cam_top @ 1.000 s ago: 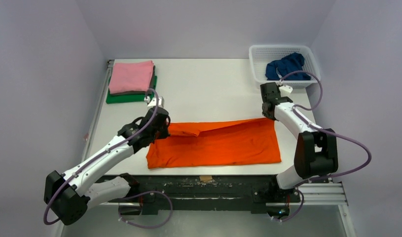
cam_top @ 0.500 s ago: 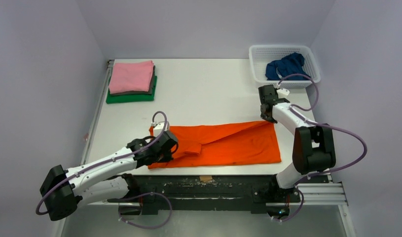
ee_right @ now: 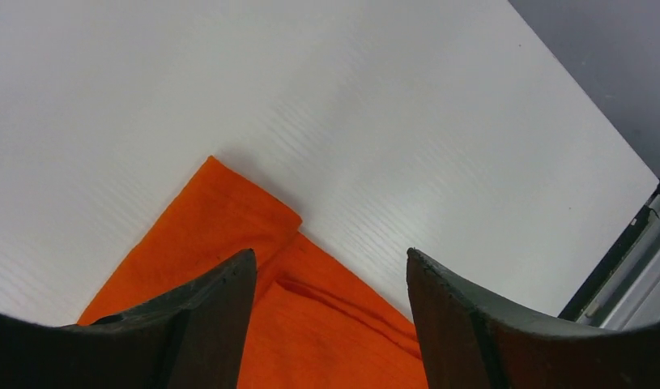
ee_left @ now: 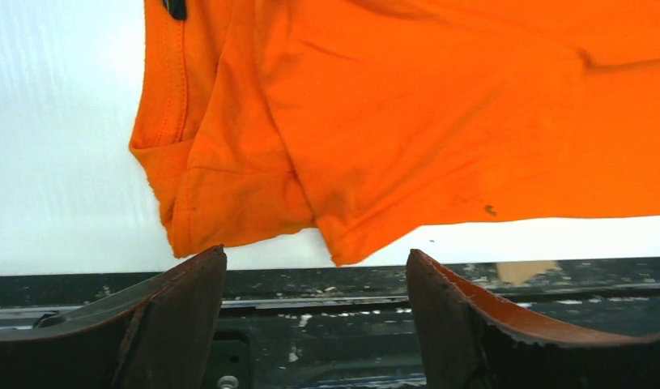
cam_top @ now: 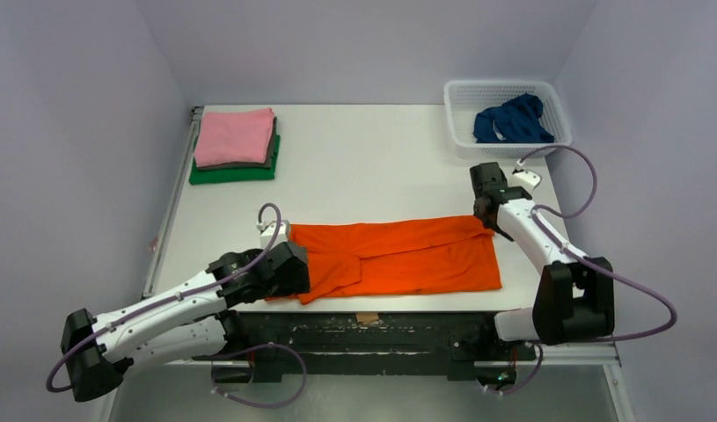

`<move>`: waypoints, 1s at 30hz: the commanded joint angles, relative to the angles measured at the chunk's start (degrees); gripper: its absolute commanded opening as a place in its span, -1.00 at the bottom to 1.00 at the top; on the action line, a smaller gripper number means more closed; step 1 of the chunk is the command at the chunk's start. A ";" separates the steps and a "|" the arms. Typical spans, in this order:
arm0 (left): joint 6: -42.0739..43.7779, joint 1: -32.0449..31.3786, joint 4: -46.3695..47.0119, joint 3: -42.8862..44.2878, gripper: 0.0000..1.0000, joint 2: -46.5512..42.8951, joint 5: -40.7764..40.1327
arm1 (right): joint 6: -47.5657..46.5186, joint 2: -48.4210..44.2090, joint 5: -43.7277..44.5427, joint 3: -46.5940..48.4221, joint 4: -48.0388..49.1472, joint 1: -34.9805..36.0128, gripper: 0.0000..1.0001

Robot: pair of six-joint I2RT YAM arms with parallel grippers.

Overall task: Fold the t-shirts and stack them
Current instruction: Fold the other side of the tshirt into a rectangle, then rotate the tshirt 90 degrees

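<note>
Only overhead: blue t-shirt (cam_top: pixel 513 120) in basket (cam_top: pixel 504 83)

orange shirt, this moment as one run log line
orange t-shirt: partly folded, near edge | left gripper: open, at left end | right gripper: open, over far right corner | stack: pink, grey, green | blue t-shirt: in basket

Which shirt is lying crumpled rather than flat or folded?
The dark blue shirt, bunched in the basket; the orange shirt lies flat, the others sit folded in a stack.
</note>
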 commanded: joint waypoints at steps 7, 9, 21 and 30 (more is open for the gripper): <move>8.35 4.07 16.61 4.20 1.00 2.37 2.70 | -12.94 -8.18 -37.96 -9.00 25.80 0.29 0.58; 8.96 9.58 22.67 3.75 1.00 8.62 8.33 | -13.96 -5.25 -42.98 -9.04 29.13 1.37 0.58; 5.09 23.11 30.49 16.85 1.00 44.65 18.91 | -11.05 3.39 -41.66 -12.41 30.38 7.15 0.50; 0.83 25.97 27.74 38.30 1.00 62.74 27.64 | -5.43 -8.43 -42.76 -21.98 26.73 11.07 0.50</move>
